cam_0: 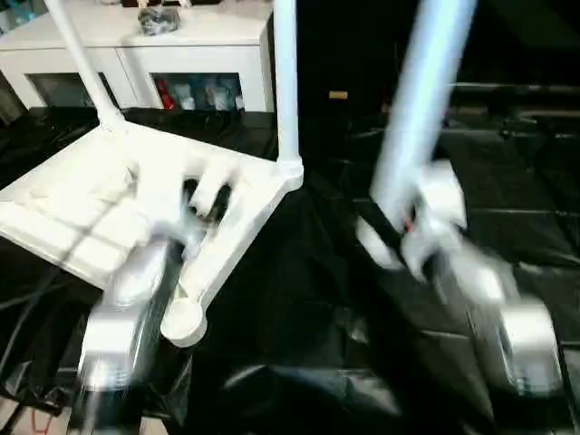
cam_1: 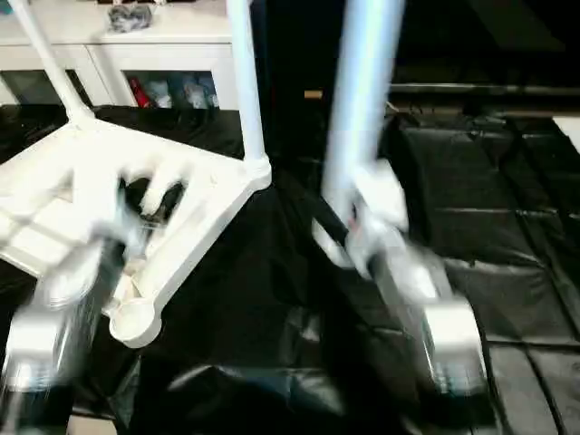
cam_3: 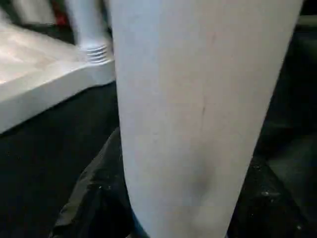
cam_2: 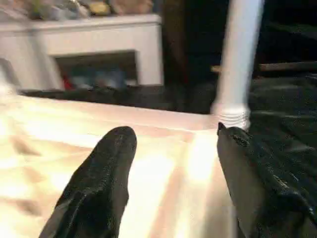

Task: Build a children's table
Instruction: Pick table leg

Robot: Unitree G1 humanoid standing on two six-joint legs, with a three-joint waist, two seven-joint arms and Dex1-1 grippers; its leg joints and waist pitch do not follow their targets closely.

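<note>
Right hand (cam_0: pixel 408 231) grips a loose leg (cam_0: pixel 419 100), upright, beside the inverted table (cam_0: pixel 82 213). Left hand (cam_2: pixel 173 163) hovers open over its ribbed underside. Two legs (cam_0: pixel 285 82) are seated. Risk: the leg slips or meets the socket (cam_0: pixel 184 319) skewed.

A black, wrinkled, glossy sheet (cam_0: pixel 299 344) drapes the work surface and takes up most of the foreground, catching pale highlights along its folds. Behind it, at the far left, stands a low white cabinet (cam_0: pixel 195 41) with open compartments along its front. One compartment (cam_0: pixel 198 92) holds a row of items in red and pale blue tones, too blurred to identify. On the cabinet's top lies a small grey crumpled object (cam_0: pixel 161 19). To the right of the cabinet the background is dark, with a small tan patch (cam_0: pixel 338 94) in it.
</note>
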